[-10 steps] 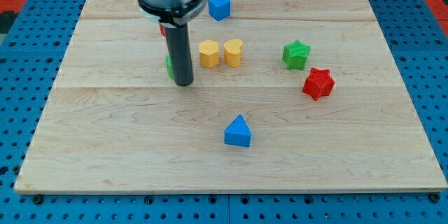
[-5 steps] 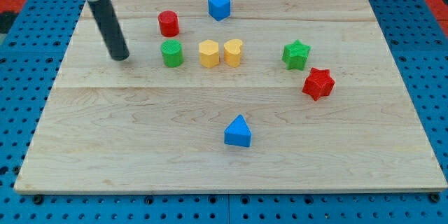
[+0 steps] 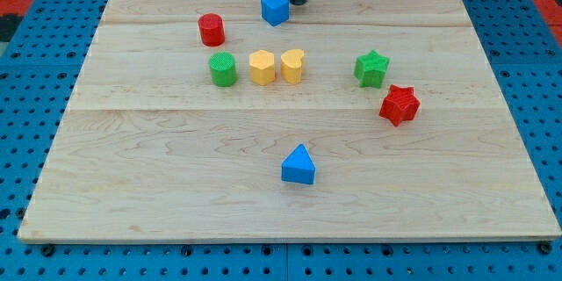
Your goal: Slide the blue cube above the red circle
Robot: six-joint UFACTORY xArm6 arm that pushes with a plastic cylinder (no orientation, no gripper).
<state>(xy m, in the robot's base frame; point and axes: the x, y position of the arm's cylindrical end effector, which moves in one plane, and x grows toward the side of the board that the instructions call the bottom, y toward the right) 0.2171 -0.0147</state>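
Note:
The blue cube [image 3: 275,8] sits near the view's top, right of the red circle [image 3: 211,30], which is a short red cylinder. My tip [image 3: 299,2] is at the view's top, just right of the blue cube and very close to it; only the rod's lower end shows. I cannot tell if it touches the cube.
A green cylinder [image 3: 222,68] stands below the red circle. A yellow hexagon [image 3: 262,67] and a yellow heart [image 3: 292,66] sit mid-board. A green star [image 3: 371,68] and a red star [image 3: 399,104] are at the right. A blue triangle [image 3: 299,165] lies lower middle.
My tip has swung from beside the green cylinder, out to the left, then to the top right of the blue cube. The green cylinder has shifted slightly to the right.

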